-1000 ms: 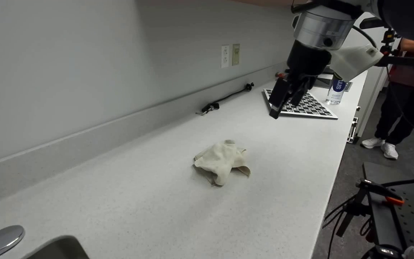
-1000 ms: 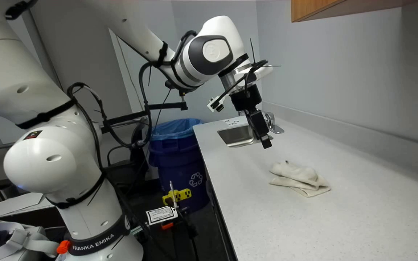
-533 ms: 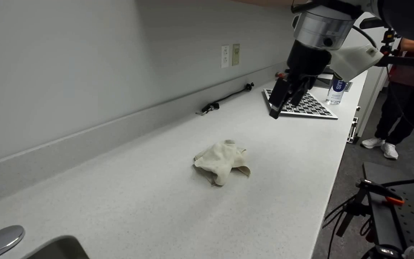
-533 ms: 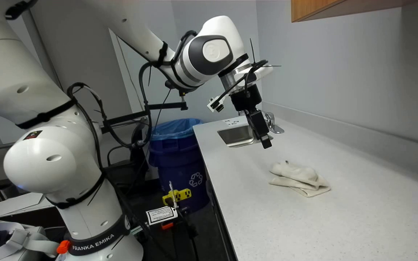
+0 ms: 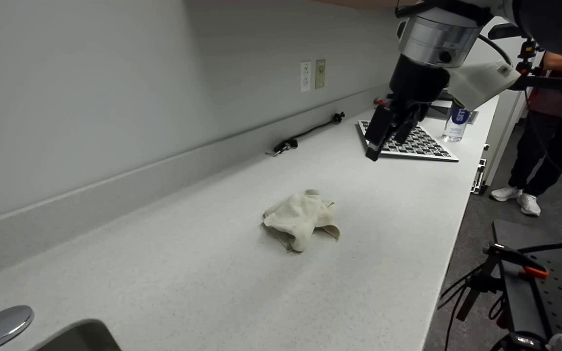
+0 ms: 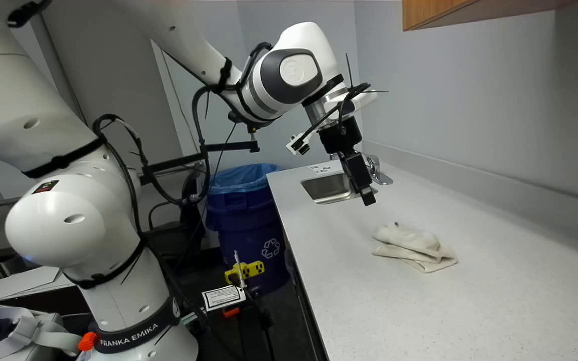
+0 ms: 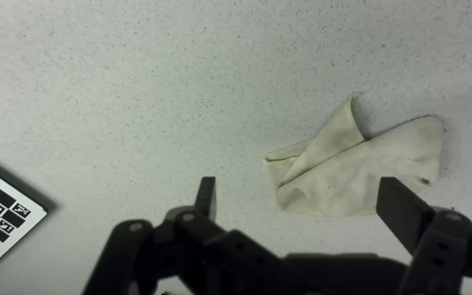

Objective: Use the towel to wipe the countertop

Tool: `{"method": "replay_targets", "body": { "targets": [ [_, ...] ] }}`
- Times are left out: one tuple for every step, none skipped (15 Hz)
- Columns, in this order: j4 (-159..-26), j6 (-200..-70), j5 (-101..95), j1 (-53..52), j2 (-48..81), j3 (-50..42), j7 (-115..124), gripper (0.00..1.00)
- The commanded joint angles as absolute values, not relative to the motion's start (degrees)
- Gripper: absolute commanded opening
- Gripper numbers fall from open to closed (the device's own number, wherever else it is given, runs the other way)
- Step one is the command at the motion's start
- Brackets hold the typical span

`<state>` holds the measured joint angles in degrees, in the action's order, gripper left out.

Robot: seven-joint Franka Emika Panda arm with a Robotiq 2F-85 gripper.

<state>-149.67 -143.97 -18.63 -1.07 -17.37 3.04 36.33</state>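
The towel (image 5: 300, 219), a crumpled cream cloth (image 6: 412, 243), lies folded over itself on the white speckled countertop (image 5: 188, 297). Seen from the wrist, the towel (image 7: 342, 176) sits right of centre, one corner folded up and a small dark spot near its right end. My gripper (image 7: 297, 180) stands wide open above the counter, nothing between its fingers. Its right finger (image 7: 402, 211) overlaps the towel in that picture, while the left finger (image 7: 207, 196) has bare counter behind it. In an exterior view the gripper (image 6: 369, 199) hangs clear of the towel, tilted downward.
A checkered board (image 5: 422, 146) and a water bottle (image 5: 456, 124) are farther along the counter. A black cable with clips (image 5: 305, 135) lies by the backsplash (image 5: 164, 178). The sink (image 6: 326, 188) and faucet (image 6: 378, 170) occupy the opposite end. A blue bin (image 6: 244, 220) stands beside the counter.
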Motion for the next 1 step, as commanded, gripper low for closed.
{"method": "replay_targets", "body": {
  "targets": [
    [-149.68, -144.07, -17.50, 1.06, -17.45, 5.19, 35.46, 1.00]
  ]
}}
